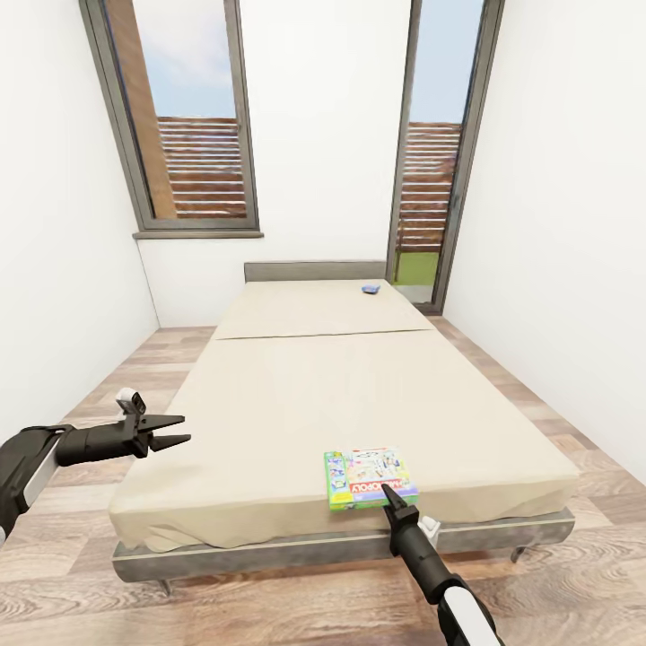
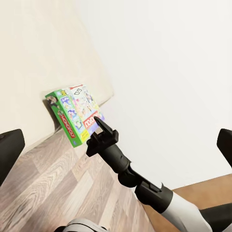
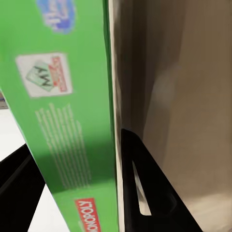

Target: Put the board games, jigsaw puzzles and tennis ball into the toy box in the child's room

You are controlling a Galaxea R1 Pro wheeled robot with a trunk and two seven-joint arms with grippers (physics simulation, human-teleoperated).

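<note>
Straddling the near edge of the multicoloured game box [image 1: 370, 478] at the bed's [image 1: 269, 422] foot, the right fingers [image 3: 145, 193] gripped so shallowly it could slip; the left fingers [image 1: 166, 431] hung open.

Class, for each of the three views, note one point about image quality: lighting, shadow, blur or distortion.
Head view: even daylight, wide-angle lens splays the window frames. Left wrist view: the wall is washed-out white. Right wrist view: the board game is close and blurred, with a dark shadow beside it on the bed.
</note>
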